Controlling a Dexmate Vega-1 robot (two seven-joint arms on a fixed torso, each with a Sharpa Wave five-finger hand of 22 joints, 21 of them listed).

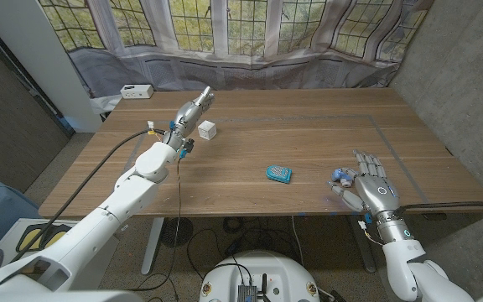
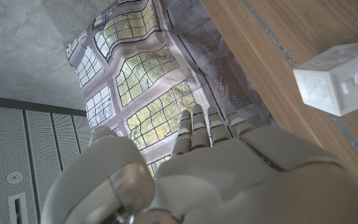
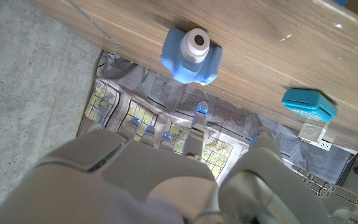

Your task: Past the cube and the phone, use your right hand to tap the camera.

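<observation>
A small blue camera [image 1: 340, 177] with a white lens lies near the table's front right; the right wrist view shows it with the lens facing the hand. My right hand [image 1: 371, 180] stands just to its right, fingers spread and holding nothing; I cannot tell whether the thumb touches the camera. The teal phone [image 1: 278, 174] lies further left, toward the table's middle [image 3: 309, 104]. The white cube [image 1: 207, 129] sits beyond it at the left [image 2: 337, 78]. My left hand [image 1: 193, 109] hovers beside the cube, fingers straight and holding nothing.
A white socket box [image 1: 136, 91] sits at the table's far left corner. The wooden table [image 1: 325, 126] ends at a curtained window at the back. A grey wall stands close on the right. A black cable hangs along my left arm.
</observation>
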